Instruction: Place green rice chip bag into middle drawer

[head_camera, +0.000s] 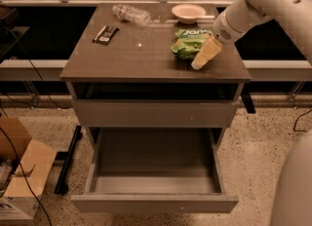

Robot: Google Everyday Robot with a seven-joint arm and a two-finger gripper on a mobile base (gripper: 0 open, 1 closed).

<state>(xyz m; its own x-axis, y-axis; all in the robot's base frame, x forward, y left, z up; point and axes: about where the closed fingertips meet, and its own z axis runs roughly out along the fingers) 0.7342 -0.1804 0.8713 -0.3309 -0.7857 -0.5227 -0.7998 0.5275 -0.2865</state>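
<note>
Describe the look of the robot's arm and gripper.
The arm is white, with thick, smooth, rounded shells and a few small dark holes; no cables show. The gripper, over the right side of the cabinet top beside the green bag, is a pale cream-yellow wedge.

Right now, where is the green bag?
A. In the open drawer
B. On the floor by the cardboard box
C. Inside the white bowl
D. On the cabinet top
D: the green bag lies on the cabinet top, near its right side. The jaws are just right of it, and the open drawer below does not hold it.
</note>
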